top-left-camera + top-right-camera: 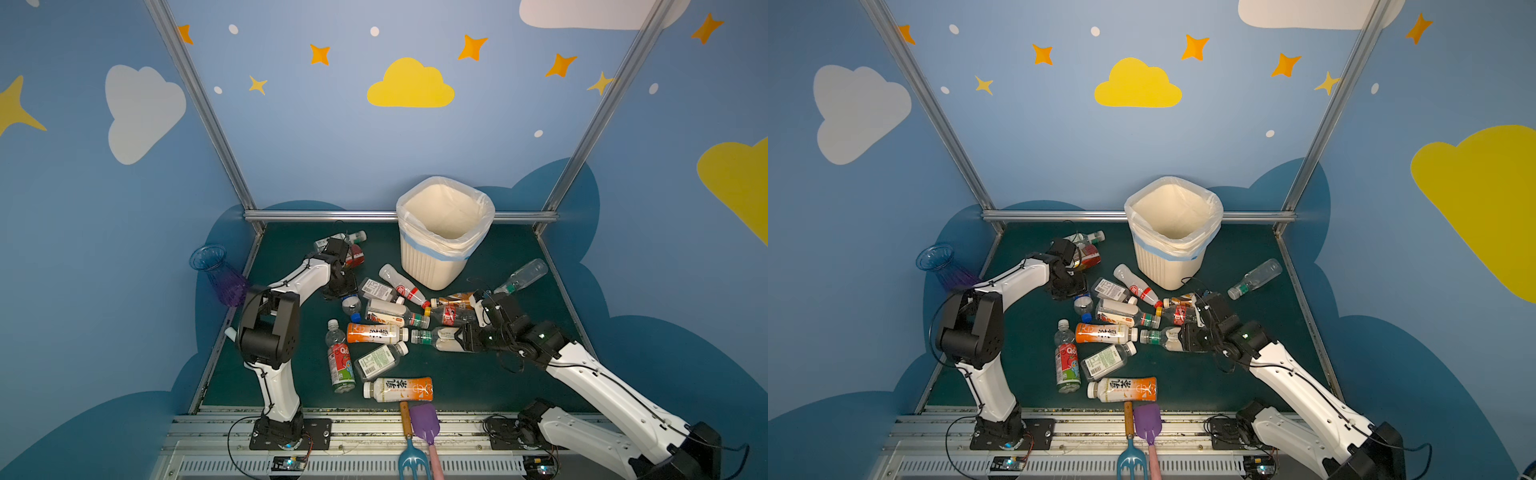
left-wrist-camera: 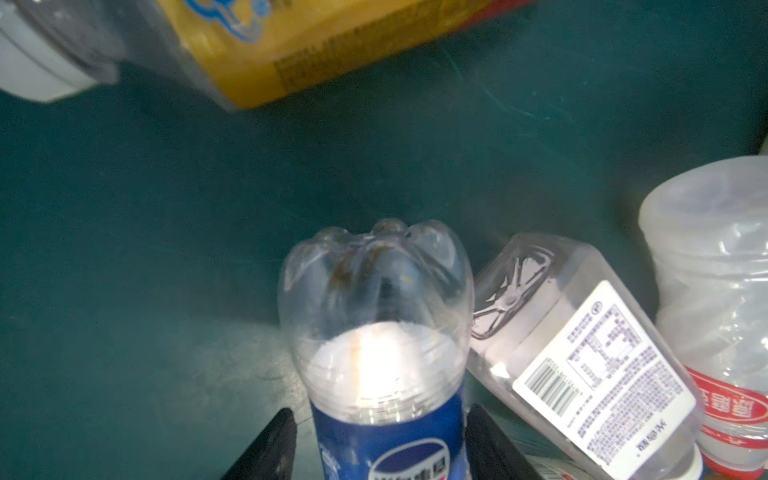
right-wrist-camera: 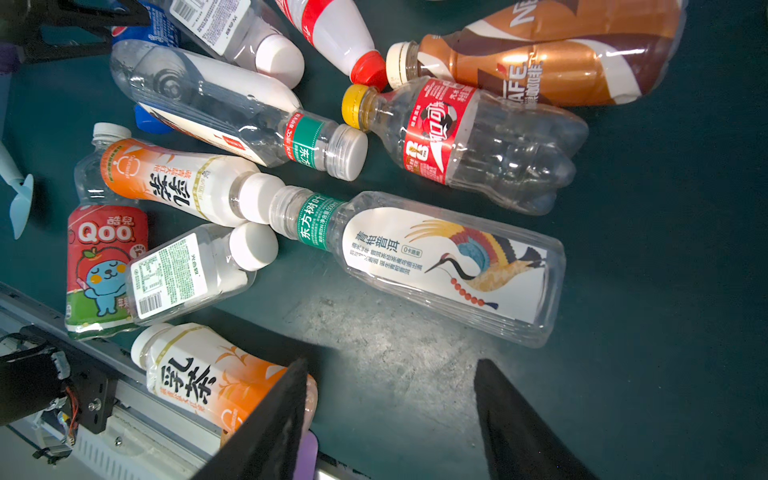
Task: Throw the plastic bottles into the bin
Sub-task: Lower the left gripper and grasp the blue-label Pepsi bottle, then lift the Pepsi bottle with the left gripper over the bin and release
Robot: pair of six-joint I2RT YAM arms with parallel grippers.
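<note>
Left gripper straddles the blue-label bottle, its long axis running straight out between the jaws; clamped or not, cannot tell. Right gripper spread, empty; crane-label bottle lies crosswise just ahead. Bin at back of mat. Count: fourteen bottles visible, one bin.

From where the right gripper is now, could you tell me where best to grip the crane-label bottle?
Take the crane-label bottle across its broad labelled body, descending from above with the open right gripper. It lies on its side with bare mat along one long side, while its neck crowds neighbouring caps.
</note>
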